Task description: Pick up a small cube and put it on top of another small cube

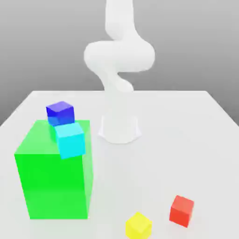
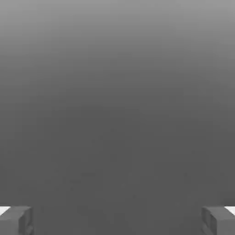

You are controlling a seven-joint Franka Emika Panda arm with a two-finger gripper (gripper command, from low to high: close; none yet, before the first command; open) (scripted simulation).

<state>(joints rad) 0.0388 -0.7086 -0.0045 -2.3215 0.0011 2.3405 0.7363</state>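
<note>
The small plain red cube (image 1: pixel 182 210) sits on the white surface (image 1: pixel 196 140) near the front edge, toward the exterior view's right. Just beside it, on the exterior view's left and slightly nearer the camera, lies the small yellow cube (image 1: pixel 138 226); the two are close but apart. Well apart from both, on the exterior view's left, stands the big green cube (image 1: pixel 53 179). A cyan cube (image 1: pixel 71 140) rests tilted at its upper near right corner, and a dark blue cube (image 1: pixel 60 113) sits behind the cyan one. The white robot arm (image 1: pixel 119 60) rises from its round base at the middle of the surface. In the hand view the gripper (image 2: pixel 117 220) is released, its two grey fingertips (image 2: pixel 18 220) spread wide with nothing between them.
</note>
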